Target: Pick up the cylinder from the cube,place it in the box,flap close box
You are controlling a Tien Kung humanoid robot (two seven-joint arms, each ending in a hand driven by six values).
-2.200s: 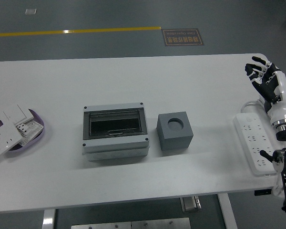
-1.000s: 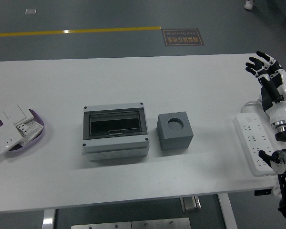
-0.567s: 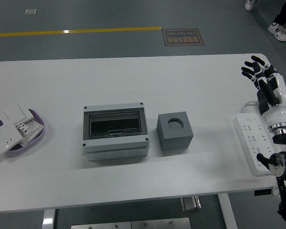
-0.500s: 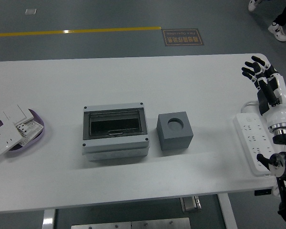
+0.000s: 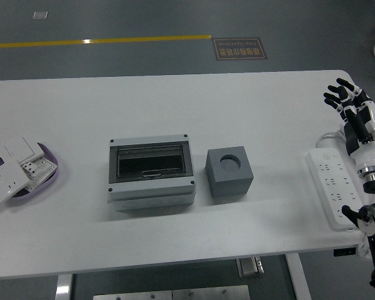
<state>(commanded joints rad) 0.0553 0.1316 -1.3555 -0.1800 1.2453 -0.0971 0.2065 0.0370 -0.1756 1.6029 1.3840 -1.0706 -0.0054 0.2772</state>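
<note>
A dark grey cube stands right of the table's middle; the round hole in its top is empty. Left of it, close beside it, stands a light grey box with its dark see-through flap lying shut over the front. My right hand is raised above the table's far right edge, fingers spread and empty, well away from the cube. The left arm does not show.
A white power strip with its cable lies at the right edge, under my right forearm. A purple dish holding white wall switches and sockets sits at the left edge. The table is white.
My right hand has swayed a little at the right edge, now slightly further right. The cube and box have not moved.
</note>
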